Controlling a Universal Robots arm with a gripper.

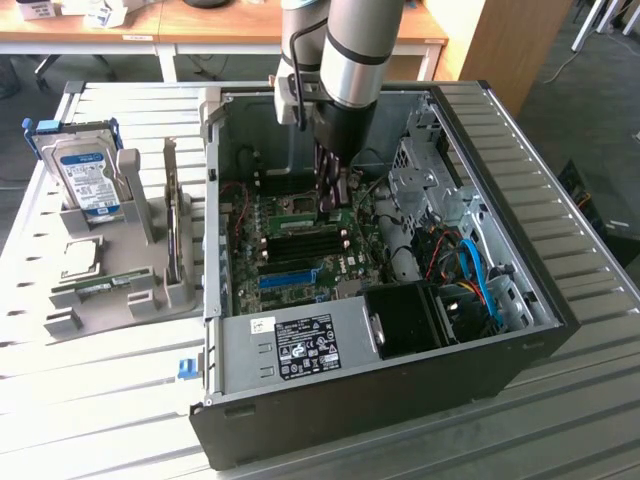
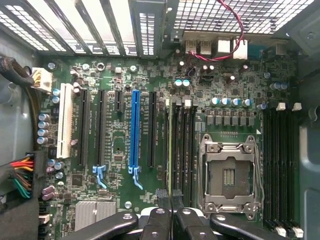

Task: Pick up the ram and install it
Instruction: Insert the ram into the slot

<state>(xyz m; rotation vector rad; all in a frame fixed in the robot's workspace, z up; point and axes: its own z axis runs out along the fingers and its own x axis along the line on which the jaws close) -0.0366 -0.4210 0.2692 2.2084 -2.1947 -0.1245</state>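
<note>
Thin green circuit-board ram [image 2: 170, 150], edge-on, clamped in the black gripper [image 2: 170, 197], standing at the black memory slots [image 2: 186, 150] of the green motherboard [image 2: 120, 75] inside the open black computer case [image 1: 400, 410]. White label [image 1: 305, 345] on the case's grey power supply, text unreadable. Grey tray [image 1: 140, 290] on the slatted table [image 1: 100, 420] holds a blue-framed hard drive [image 1: 88, 180], sticker unreadable.

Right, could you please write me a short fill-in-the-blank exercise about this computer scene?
1. The black gripper is ____ on the thin green ram stick.
2. Among the black slots on the green motherboard, one long plastic slot is coloured ____.
3. The silver hard drive beside the black computer case stands in a plastic holder coloured ____.
Missing words: shut; blue; grey.
</note>
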